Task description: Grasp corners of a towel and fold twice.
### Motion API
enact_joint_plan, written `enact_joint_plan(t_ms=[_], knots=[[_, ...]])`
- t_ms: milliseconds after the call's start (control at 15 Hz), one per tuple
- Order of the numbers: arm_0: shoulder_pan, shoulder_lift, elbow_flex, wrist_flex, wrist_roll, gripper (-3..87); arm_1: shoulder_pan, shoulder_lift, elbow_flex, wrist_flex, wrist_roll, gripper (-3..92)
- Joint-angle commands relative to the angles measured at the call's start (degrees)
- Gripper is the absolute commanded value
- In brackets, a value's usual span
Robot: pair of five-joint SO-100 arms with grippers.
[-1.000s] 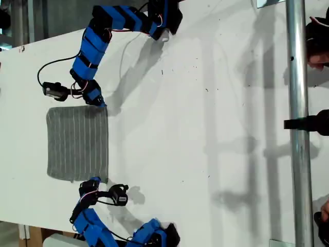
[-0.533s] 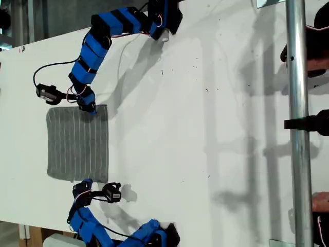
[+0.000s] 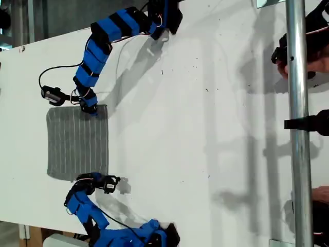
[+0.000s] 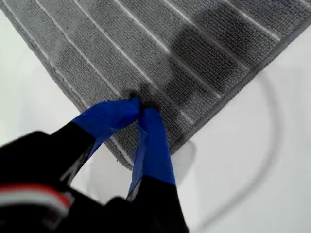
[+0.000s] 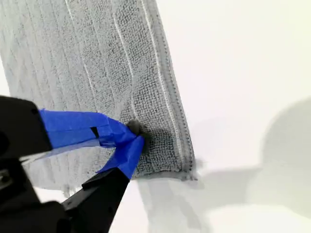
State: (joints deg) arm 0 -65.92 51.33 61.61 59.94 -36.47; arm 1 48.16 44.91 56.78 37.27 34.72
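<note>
the white table (image 3: 205, 128) holds the towel (image 3: 77, 141), which lies flat and spread out on it, so i think no fold is made yet. my first gripper (image 4: 140, 106) is pressed down on the towel just inside one of its corners (image 5: 181, 162), tips squeezed together on a bit of cloth. my second gripper (image 5: 135, 132) pinches the towel the same way by another corner. the grab looks done; both folds are left.
</note>
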Motion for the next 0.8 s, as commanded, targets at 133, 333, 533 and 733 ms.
enact_joint_plan(t_ms=[133, 333, 533, 733], knots=[[0.1, -2.2, -9.4, 5.9, -2.5, -2.9, 3.3, -1.3, -4.0, 2.7, 3.8, -0.3], [0.1, -2.5, -9.5, 7.7, -3.6, -2.9, 2.7, -1.6, -3.9, 5.8, 3.8, -0.3], [0.8, -3.1, -9.6, 12.1, -4.8, -2.9, 1.2, 0.0, -3.9, 10.2, 3.4, -0.3], [2.6, -3.7, -10.0, 16.0, -4.9, -2.9, -0.5, 2.0, -3.7, 14.8, 3.3, -0.3]])
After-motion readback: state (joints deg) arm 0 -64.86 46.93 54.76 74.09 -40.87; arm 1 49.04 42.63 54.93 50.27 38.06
